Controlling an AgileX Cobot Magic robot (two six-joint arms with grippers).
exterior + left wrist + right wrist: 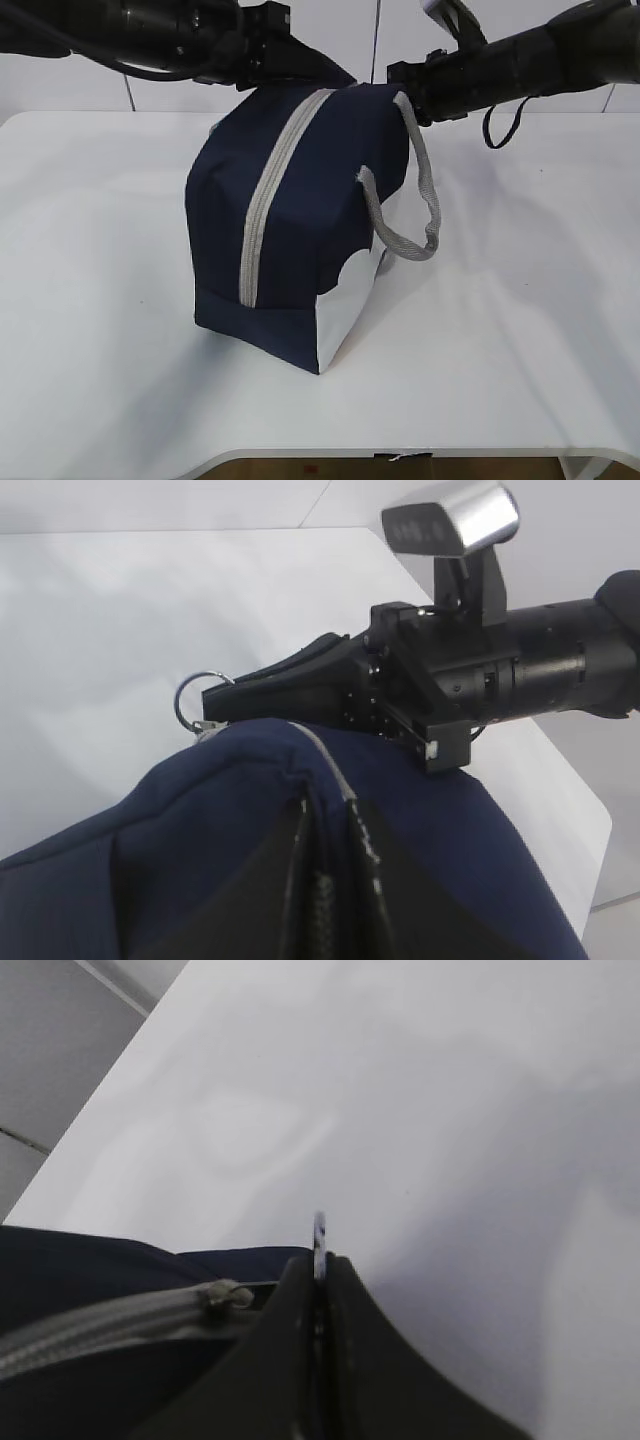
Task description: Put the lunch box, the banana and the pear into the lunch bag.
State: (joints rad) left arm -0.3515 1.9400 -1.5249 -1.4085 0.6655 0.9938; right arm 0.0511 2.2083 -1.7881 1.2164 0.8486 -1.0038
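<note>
One bag [300,215]. One zipper [268,200]. One ring [197,695]. One handle [415,200] that shows. Two grippers. One table [100,300].

The right gripper [320,1265] has its fingers pressed tight together. Between the tips sits the thin metal ring, seen edge-on, and it sticks up a little past them. In the left wrist view the same right gripper [225,705] has its black tip right at the ring, and the ring pokes out beyond the tip. Just beside those fingers, on their left in the right wrist view, is the end of the grey zipper [120,1325] with its small slider. Under the fingers is the dark blue cloth of the bag [90,1270]. Past the fingers there is only the white table [420,1110].

The left gripper [325,880] has its fingers close together, with just a narrow gap. They come down on the top of the bag [180,830], one on each side of the zipper line [330,765], and blue cloth bunches up between them. They seem to pinch that cloth.

In the outside view the bag stands in the middle of the table, below both arms. The zipper runs from the top down the front face and looks closed. The grey handle loops out on the side under the right arm. The bottom corner of the bag is white.
</note>
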